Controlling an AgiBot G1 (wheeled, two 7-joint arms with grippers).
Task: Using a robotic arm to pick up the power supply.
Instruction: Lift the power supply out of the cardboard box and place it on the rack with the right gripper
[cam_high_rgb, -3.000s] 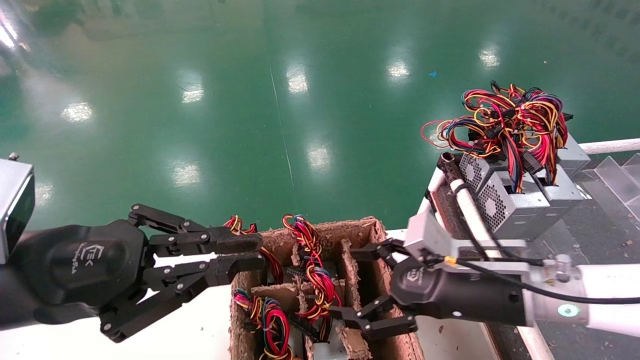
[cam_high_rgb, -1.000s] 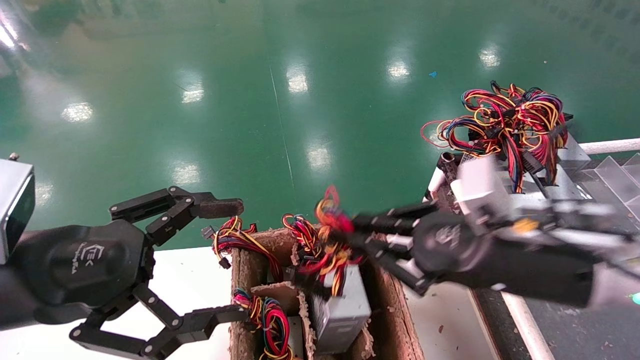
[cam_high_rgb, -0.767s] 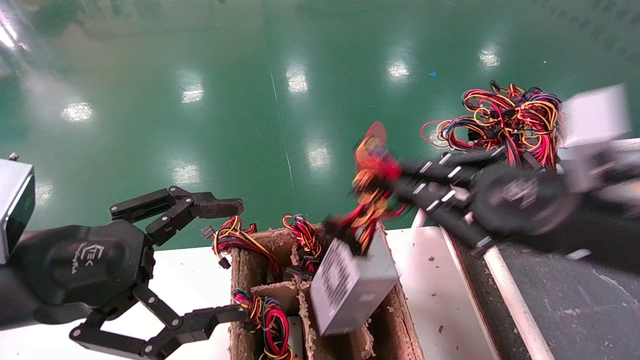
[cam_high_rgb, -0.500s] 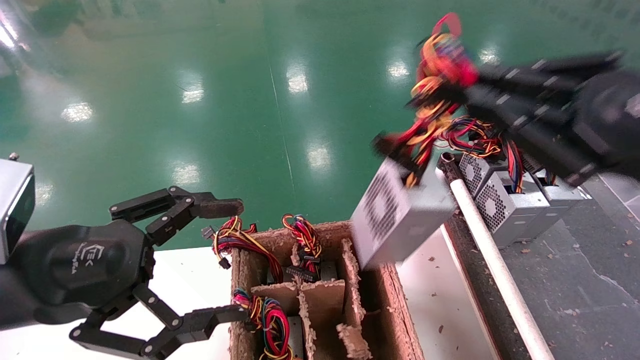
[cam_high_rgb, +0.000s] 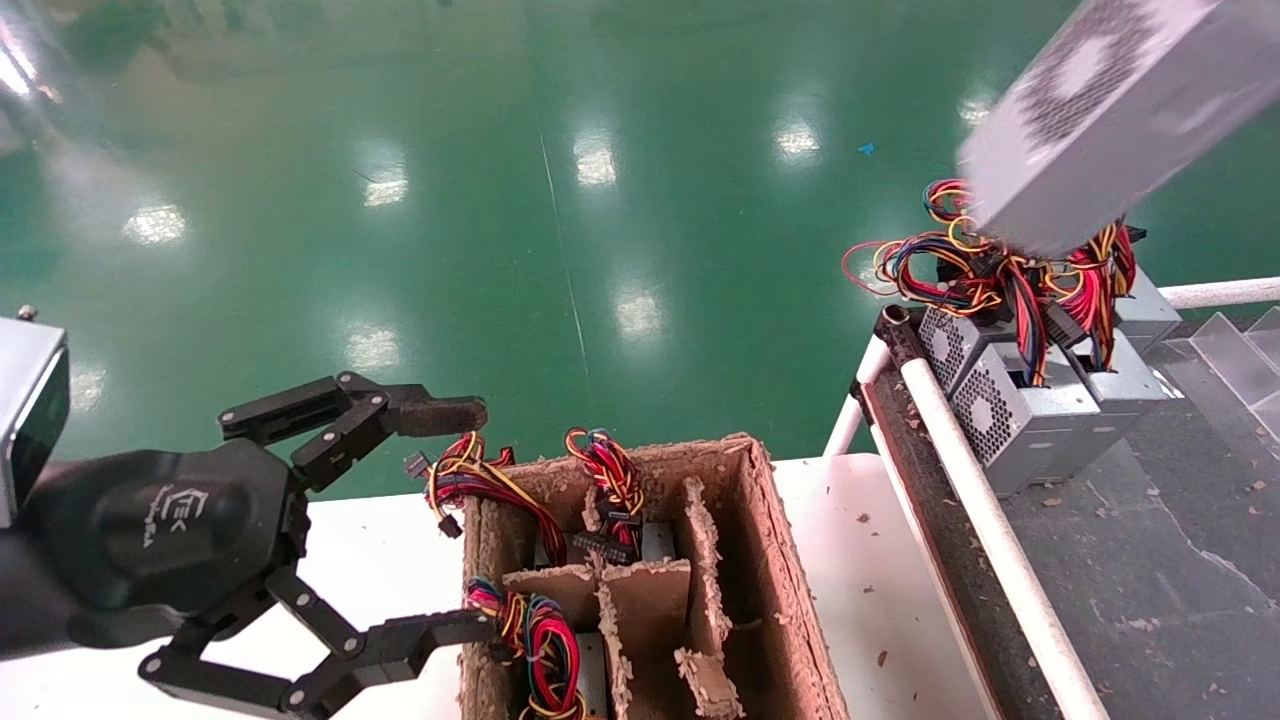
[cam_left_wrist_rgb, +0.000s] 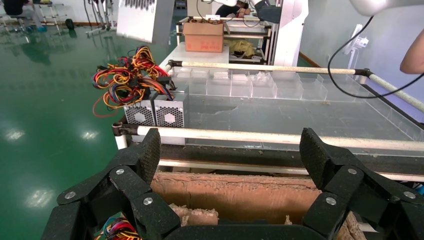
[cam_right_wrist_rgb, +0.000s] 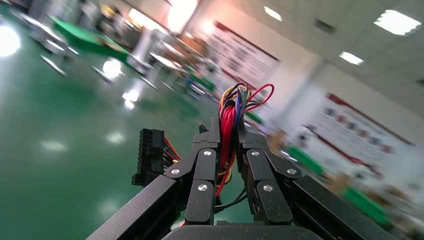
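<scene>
The power supply (cam_high_rgb: 1100, 110), a silver-grey box with a perforated grille face, hangs tilted in the air at the head view's top right, above the units on the belt. It also shows as a pale box (cam_left_wrist_rgb: 137, 20) high in the left wrist view. My right gripper (cam_right_wrist_rgb: 228, 127) is shut on its bunch of red, yellow and black wires (cam_right_wrist_rgb: 231, 107), with a black connector (cam_right_wrist_rgb: 150, 155) dangling beside the fingers. The right arm itself is outside the head view. My left gripper (cam_high_rgb: 455, 520) is open at the left wall of the cardboard box (cam_high_rgb: 770, 560), holding nothing.
The divided cardboard box (cam_left_wrist_rgb: 235, 195) holds more wired units (cam_high_rgb: 530, 630) in its left cells. Several power supplies with tangled wires (cam_high_rgb: 1010, 400) sit on the dark belt at right, behind a white pipe rail (cam_high_rgb: 960, 470). Green floor lies beyond.
The right gripper has pulled the power supply by its wires out of the box, up and to the right, the arm itself leaving the head view. The left gripper opened earlier and has since stayed still.
</scene>
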